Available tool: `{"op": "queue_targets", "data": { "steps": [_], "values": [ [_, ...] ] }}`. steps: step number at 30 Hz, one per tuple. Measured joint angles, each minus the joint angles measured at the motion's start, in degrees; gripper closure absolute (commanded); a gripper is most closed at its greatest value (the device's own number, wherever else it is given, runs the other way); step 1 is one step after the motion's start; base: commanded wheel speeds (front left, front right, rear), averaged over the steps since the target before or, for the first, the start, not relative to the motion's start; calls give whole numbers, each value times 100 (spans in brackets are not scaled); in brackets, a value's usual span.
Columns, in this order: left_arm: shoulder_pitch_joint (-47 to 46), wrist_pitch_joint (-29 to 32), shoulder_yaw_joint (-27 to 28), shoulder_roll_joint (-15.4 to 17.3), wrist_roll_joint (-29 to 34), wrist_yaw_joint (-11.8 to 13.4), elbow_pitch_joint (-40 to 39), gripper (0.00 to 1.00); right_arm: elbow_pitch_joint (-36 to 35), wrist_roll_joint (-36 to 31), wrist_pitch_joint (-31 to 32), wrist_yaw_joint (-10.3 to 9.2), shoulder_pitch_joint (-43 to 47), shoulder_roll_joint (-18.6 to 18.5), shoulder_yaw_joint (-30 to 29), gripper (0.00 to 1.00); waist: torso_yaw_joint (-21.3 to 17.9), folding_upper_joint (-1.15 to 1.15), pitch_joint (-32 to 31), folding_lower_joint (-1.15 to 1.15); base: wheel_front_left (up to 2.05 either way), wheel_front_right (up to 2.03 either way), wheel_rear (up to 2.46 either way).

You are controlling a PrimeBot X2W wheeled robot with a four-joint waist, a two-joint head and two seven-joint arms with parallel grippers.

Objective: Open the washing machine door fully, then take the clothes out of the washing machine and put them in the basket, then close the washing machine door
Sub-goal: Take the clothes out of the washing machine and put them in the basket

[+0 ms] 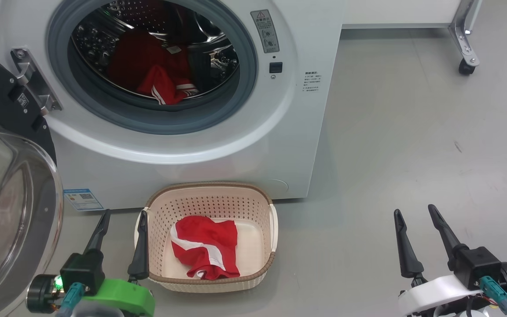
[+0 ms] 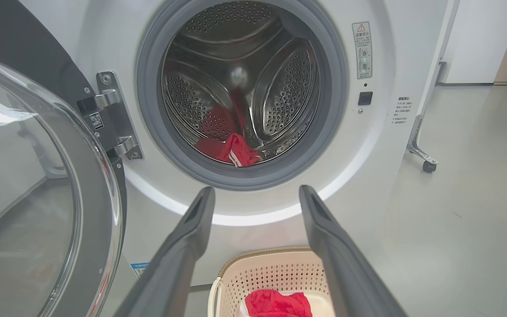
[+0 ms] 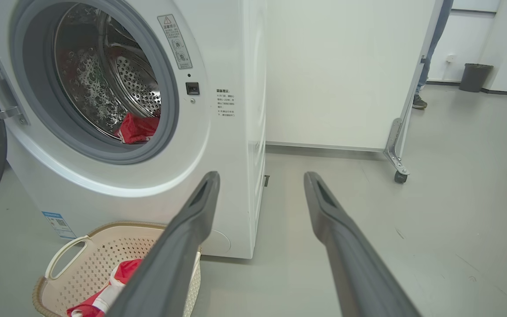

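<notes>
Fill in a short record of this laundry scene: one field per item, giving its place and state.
door: open, swung to the left
washer: drum open to view
clothes: red, lying low in the drum
basket: on the floor before the washer
garment: red and white, in the basket
left gripper: by the basket's left edge, fingers apart, empty
right gripper: over bare floor, fingers apart, empty
stage: unloading part done, door not yet closed

Grey floor (image 1: 412,132) carries washing machine (image 1: 258,145), basket (image 1: 209,204), caster (image 1: 465,67).
</notes>
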Motion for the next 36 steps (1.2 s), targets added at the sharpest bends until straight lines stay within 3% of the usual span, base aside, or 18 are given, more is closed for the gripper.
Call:
{"op": "queue_targets", "data": {
  "steps": [22,36],
  "values": [
    [-21,316,-86,2,-52,40,-211,0,-208,0,0,2,9,12,109,0,-104,0,321,0,0,0,0],
    [-1535,975,-213,-20,-330,-122,372,0,-441,0,0,62,-356,19,293,0,-277,0,1118,0,0,0,0]
  ]
}}
